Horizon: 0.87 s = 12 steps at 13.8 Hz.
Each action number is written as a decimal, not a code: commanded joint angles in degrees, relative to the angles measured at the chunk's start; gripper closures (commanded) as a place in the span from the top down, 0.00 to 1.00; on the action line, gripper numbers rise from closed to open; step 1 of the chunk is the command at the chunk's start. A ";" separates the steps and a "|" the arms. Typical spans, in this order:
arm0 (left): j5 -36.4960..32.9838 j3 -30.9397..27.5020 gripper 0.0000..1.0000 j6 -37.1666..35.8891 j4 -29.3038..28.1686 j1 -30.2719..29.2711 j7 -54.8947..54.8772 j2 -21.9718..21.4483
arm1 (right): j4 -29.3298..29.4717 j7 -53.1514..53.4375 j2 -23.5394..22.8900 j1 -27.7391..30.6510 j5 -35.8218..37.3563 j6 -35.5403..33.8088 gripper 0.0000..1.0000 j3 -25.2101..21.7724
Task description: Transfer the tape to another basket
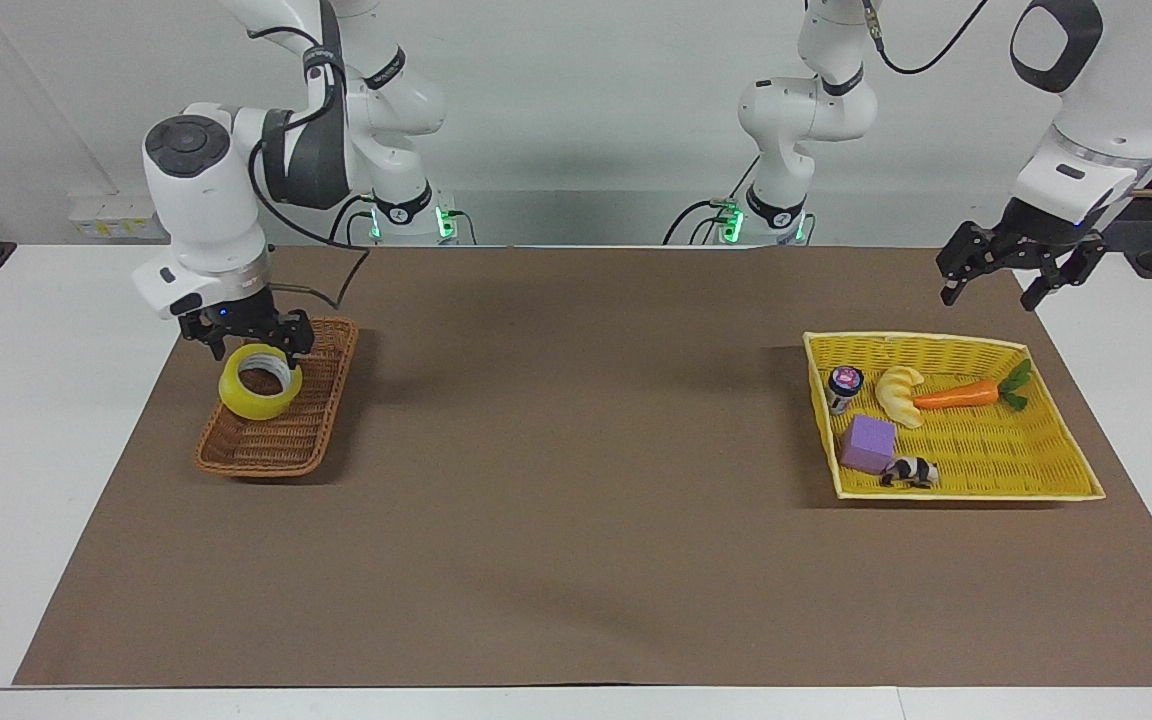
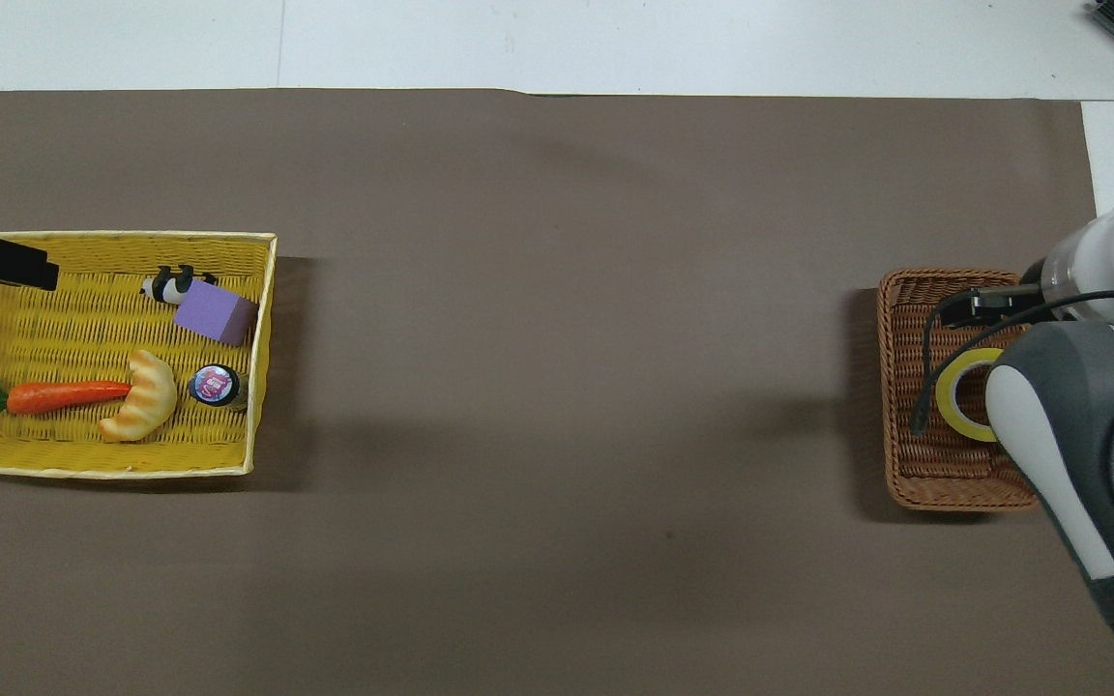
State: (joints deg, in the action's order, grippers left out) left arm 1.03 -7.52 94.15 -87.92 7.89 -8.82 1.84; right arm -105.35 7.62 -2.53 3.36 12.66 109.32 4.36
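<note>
The tape (image 1: 260, 382) is seen lying flat in the brown basket (image 1: 279, 414), hole up, midway along its length. The right gripper (image 1: 248, 336) is rising well above it, jaws spread, at the tape's twelve o'clock in the facing view. The left gripper (image 1: 1013, 277) is hung high over the yellow tray (image 1: 1056, 430), jaws spread.
</note>
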 commanded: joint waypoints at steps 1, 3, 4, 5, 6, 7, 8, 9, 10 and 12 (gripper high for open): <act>0.11 0.49 1.00 -1.87 -0.14 -0.60 0.56 -1.14 | 4.00 0.04 0.60 0.14 -5.77 -2.96 1.00 0.65; 0.11 0.49 1.00 -1.87 -0.14 -0.60 0.56 -1.14 | 6.29 -4.88 0.60 0.59 -13.43 -4.37 1.00 -0.22; 0.11 0.49 1.00 -1.87 -0.14 -0.60 0.56 -1.14 | 7.17 -4.90 0.69 0.68 -13.63 -5.25 1.00 -0.40; 0.11 0.49 1.00 -1.87 -0.14 -0.60 0.56 -1.14 | 9.62 -4.81 0.78 0.77 -13.63 -7.87 1.00 -0.75; 0.11 0.49 1.00 -1.87 -0.14 -0.60 0.56 -1.14 | 12.95 -4.72 0.69 0.77 -13.19 -11.98 1.00 -0.75; 0.11 0.49 1.00 -1.87 -0.14 -0.60 0.56 -1.14 | 14.89 -4.81 0.69 0.77 -12.23 -16.02 1.00 -0.75; 0.11 0.49 1.00 -1.78 -0.14 -0.60 0.56 -1.14 | 15.87 -5.16 0.86 0.77 -10.92 -17.98 1.00 -0.66; 0.11 0.49 1.00 -1.87 -0.14 -0.60 0.56 -1.14 | 16.23 -5.25 0.86 0.77 -10.73 -18.52 1.00 -0.66; 0.11 0.49 1.00 -1.87 -0.14 -0.60 0.56 -1.14 | 16.58 -5.25 0.86 0.77 -10.99 -19.14 1.00 -0.58; 0.11 0.49 1.00 -1.87 -0.14 -0.60 0.56 -1.14 | 16.84 -5.25 0.78 0.77 -10.64 -21.24 1.00 -0.49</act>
State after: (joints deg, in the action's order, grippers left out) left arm 1.03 -7.52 93.40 -87.92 7.89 -8.81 1.51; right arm -89.46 3.79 -1.18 3.55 1.30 89.93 3.33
